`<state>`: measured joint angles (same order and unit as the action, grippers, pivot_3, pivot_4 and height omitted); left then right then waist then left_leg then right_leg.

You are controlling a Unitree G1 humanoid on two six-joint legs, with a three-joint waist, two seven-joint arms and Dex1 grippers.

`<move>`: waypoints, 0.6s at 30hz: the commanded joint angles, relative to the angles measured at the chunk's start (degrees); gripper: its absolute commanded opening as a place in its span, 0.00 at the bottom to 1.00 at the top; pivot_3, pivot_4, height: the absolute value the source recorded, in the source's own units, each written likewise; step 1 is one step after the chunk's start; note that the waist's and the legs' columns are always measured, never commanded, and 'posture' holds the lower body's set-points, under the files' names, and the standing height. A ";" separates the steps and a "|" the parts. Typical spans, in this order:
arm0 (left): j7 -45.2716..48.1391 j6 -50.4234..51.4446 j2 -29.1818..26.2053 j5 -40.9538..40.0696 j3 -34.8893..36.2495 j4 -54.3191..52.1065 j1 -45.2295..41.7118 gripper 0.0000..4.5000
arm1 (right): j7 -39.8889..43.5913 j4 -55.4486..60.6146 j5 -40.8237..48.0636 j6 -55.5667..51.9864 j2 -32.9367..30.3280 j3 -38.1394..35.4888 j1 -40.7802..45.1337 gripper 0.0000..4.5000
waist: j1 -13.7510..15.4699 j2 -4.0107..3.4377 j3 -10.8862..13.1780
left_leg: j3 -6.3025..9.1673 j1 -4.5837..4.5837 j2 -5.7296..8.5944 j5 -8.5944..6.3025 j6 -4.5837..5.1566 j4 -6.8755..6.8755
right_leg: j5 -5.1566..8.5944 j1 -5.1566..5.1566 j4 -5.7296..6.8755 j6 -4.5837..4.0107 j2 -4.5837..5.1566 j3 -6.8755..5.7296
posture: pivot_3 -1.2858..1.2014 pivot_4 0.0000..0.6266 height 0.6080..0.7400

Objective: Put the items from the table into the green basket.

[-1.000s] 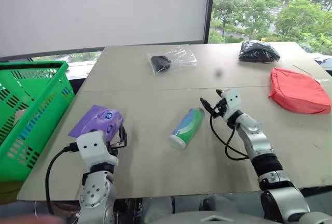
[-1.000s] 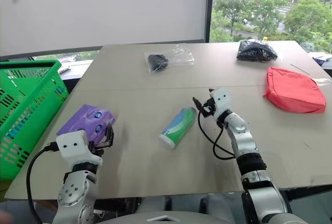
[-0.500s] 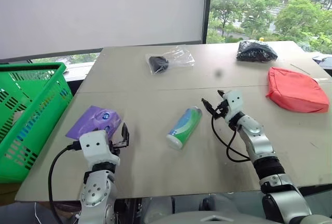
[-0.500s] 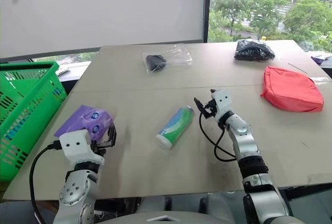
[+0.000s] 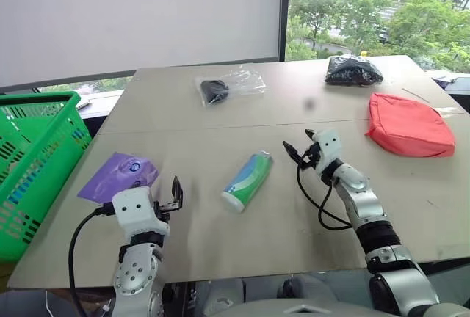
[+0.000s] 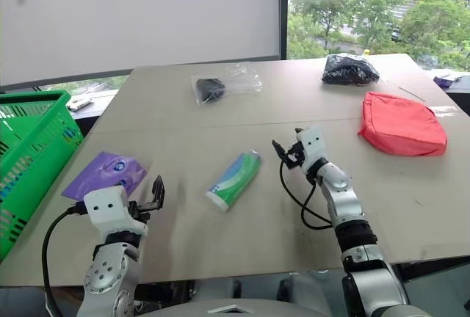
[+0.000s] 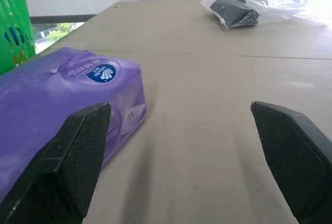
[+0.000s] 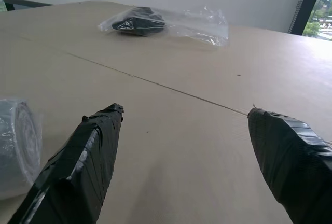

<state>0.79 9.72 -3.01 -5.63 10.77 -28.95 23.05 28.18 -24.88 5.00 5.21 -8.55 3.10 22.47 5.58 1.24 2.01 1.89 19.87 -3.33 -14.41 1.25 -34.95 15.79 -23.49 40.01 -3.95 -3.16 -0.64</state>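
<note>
Left gripper [image 5: 167, 198] stands spread and empty; the purple tissue pack [image 5: 117, 176] lies just beside its outer finger, off-centre. It should shift basket-ward to straddle the pack before pinching. Green basket [image 5: 44, 157] waits beyond.

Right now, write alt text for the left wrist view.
The open left gripper hovers low over a beige table, with a purple tissue pack lying beside one finger. Farther back lie a clear bag with a black object and the green basket's edge.
</note>
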 commanded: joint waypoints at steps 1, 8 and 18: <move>-0.41 -0.97 -0.34 0.54 0.63 -1.69 -0.55 0.99 | -0.06 1.05 0.13 1.42 0.17 -0.08 1.78 0.92 | -0.12 0.13 0.08 | 0.06 -0.02 0.00 0.00 0.00 0.02 | 0.00 0.00 0.00 0.00 -0.04 0.00 | 0.61 0.00 1.00; -0.36 -0.85 -0.43 0.67 0.47 -1.68 -0.91 0.99 | -0.14 1.12 0.04 1.62 0.30 0.01 1.64 0.92 | 0.00 0.28 0.17 | -0.04 -0.02 0.20 -0.01 -0.01 -0.15 | -0.02 0.22 -0.12 -0.03 0.15 0.16 | 0.61 0.00 1.00; -0.06 -0.17 -1.03 0.42 1.05 -2.28 -0.96 0.99 | -0.51 1.10 0.11 1.89 0.62 -0.04 1.36 0.92 | -0.02 0.32 0.19 | -0.34 0.01 1.00 -0.01 -0.02 -0.21 | -0.02 0.33 -0.14 -0.02 0.28 1.47 | 0.61 0.00 1.00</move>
<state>0.81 9.78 -3.25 -5.63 11.01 -28.95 22.47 27.94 -24.92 4.92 5.46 -8.03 3.36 22.47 5.56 1.56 2.20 1.52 19.88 -2.31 -14.42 1.23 -35.16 15.77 -23.16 39.86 -3.95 -2.85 0.86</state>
